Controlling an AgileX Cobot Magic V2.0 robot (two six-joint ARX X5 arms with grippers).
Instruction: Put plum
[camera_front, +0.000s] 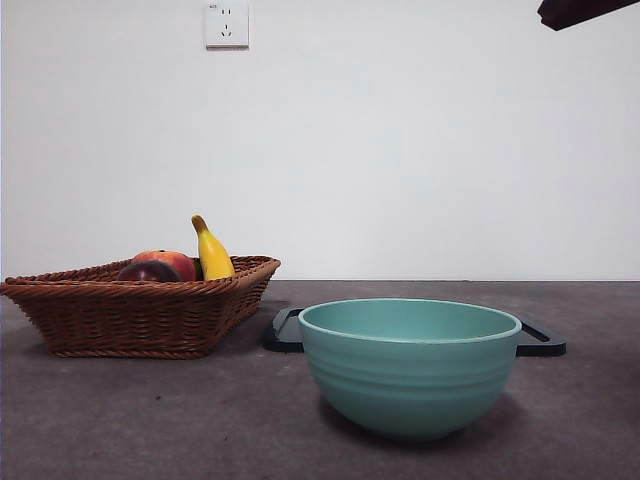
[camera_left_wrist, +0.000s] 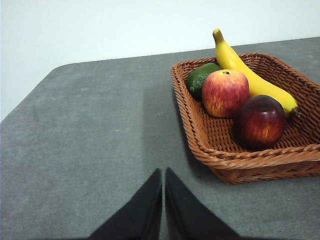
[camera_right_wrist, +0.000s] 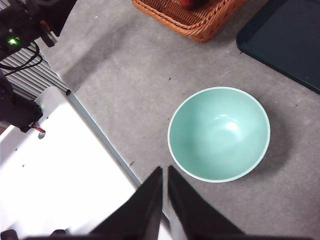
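Note:
The plum (camera_left_wrist: 260, 121) is a dark maroon round fruit lying in the wicker basket (camera_left_wrist: 200, 131), near its front rim; in the front view the plum (camera_front: 148, 271) peeks over the basket's edge (camera_front: 140, 310). My left gripper (camera_left_wrist: 163, 176) is shut and hovers over bare table beside the basket, apart from it. My right gripper (camera_right_wrist: 165, 172) is shut too, high above the table near the rim of the teal bowl (camera_right_wrist: 218, 134). The bowl (camera_front: 410, 362) is empty.
The basket also holds a red-orange apple (camera_left_wrist: 225, 92), a yellow banana (camera_left_wrist: 250, 75) and a green fruit (camera_left_wrist: 199, 77). A dark flat tray (camera_front: 288, 330) lies behind the bowl. A black arm tip (camera_front: 580, 10) shows at the top right corner.

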